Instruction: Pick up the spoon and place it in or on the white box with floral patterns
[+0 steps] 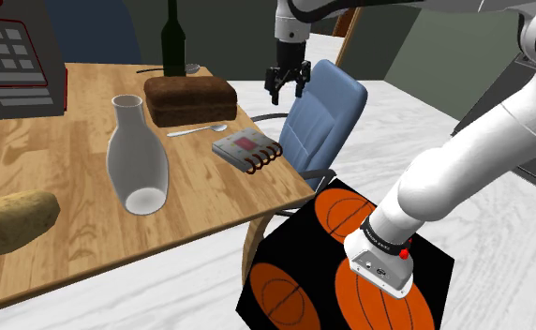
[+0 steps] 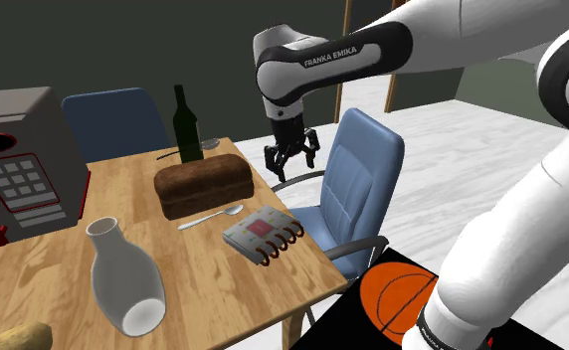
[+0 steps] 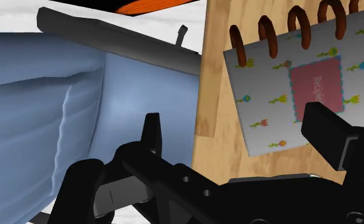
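A silver spoon (image 1: 198,129) (image 2: 211,217) lies on the wooden table (image 1: 69,192), in front of a brown loaf. Just beside it, near the table's corner, sits the white flower-printed box (image 1: 247,148) (image 2: 263,235) (image 3: 301,83), which has a pink label and brown spiral rings. My black gripper (image 1: 290,92) (image 2: 294,169) (image 3: 235,127) hangs open and empty above the table's edge, between the box and the blue chair. It is well above both the spoon and the box.
The brown loaf (image 1: 189,98), a dark bottle (image 1: 172,42), a white vase (image 1: 137,155), a potato (image 1: 13,223) and a grey keypad device (image 1: 13,56) share the table. The blue chair (image 1: 322,112) stands at the table's side. The stand (image 1: 341,272) has basketball prints.
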Robot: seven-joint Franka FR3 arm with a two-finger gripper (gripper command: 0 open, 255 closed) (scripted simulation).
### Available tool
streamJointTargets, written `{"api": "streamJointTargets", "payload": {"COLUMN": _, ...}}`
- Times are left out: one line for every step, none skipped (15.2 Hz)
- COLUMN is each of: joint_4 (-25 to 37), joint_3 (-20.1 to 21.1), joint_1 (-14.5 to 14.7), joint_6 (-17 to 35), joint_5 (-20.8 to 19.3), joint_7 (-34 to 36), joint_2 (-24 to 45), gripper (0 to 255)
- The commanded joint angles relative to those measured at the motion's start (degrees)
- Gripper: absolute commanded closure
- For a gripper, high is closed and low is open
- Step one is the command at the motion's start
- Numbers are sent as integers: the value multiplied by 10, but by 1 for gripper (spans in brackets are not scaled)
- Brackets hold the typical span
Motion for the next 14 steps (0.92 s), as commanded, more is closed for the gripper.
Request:
{"api": "streamJointTargets", "payload": {"joint_4": 25, "joint_3": 7, "joint_1": 3, "joint_6": 11, "joint_5": 0, "joint_7": 11, "joint_2": 43, "gripper": 0}}
{"api": "streamJointTargets", "payload": {"joint_4": 40, "joint_3": 10, "joint_1": 4, "joint_6": 16, "joint_5": 0, "joint_7": 16, "joint_2": 65, "gripper": 0}}
{"api": "streamJointTargets", "payload": {"joint_4": 56, "joint_3": 13, "joint_1": 6, "joint_6": 20, "joint_5": -1, "joint_7": 21, "joint_2": 88, "gripper": 0}}
{"api": "streamJointTargets", "payload": {"joint_4": 72, "joint_3": 16, "joint_1": 8, "joint_6": 23, "joint_5": -2, "joint_7": 27, "joint_2": 111, "gripper": 0}}
{"api": "streamJointTargets", "payload": {"joint_4": 89, "joint_3": 18, "joint_1": 10, "joint_6": 26, "joint_5": -3, "joint_7": 32, "joint_2": 134, "gripper": 0}}
{"api": "streamJointTargets", "payload": {"joint_4": 107, "joint_3": 21, "joint_1": 12, "joint_6": 28, "joint_5": -5, "joint_7": 37, "joint_2": 157, "gripper": 0}}
{"api": "streamJointTargets", "payload": {"joint_4": 125, "joint_3": 23, "joint_1": 14, "joint_6": 29, "joint_5": -6, "joint_7": 42, "joint_2": 180, "gripper": 0}}
{"api": "streamJointTargets", "payload": {"joint_4": 145, "joint_3": 25, "joint_1": 17, "joint_6": 30, "joint_5": -8, "joint_7": 47, "joint_2": 204, "gripper": 0}}
{"api": "streamJointTargets", "payload": {"joint_4": 165, "joint_3": 26, "joint_1": 19, "joint_6": 30, "joint_5": -10, "joint_7": 51, "joint_2": 227, "gripper": 0}}
{"api": "streamJointTargets", "payload": {"joint_4": 186, "joint_3": 28, "joint_1": 22, "joint_6": 30, "joint_5": -12, "joint_7": 56, "joint_2": 251, "gripper": 0}}
{"api": "streamJointTargets", "payload": {"joint_4": 208, "joint_3": 29, "joint_1": 25, "joint_6": 28, "joint_5": -14, "joint_7": 60, "joint_2": 275, "gripper": 0}}
{"api": "streamJointTargets", "payload": {"joint_4": 232, "joint_3": 30, "joint_1": 28, "joint_6": 26, "joint_5": -16, "joint_7": 64, "joint_2": 299, "gripper": 0}}
{"api": "streamJointTargets", "payload": {"joint_4": 256, "joint_3": 31, "joint_1": 32, "joint_6": 23, "joint_5": -19, "joint_7": 68, "joint_2": 324, "gripper": 0}}
{"api": "streamJointTargets", "payload": {"joint_4": 281, "joint_3": 32, "joint_1": 36, "joint_6": 19, "joint_5": -21, "joint_7": 72, "joint_2": 349, "gripper": 0}}
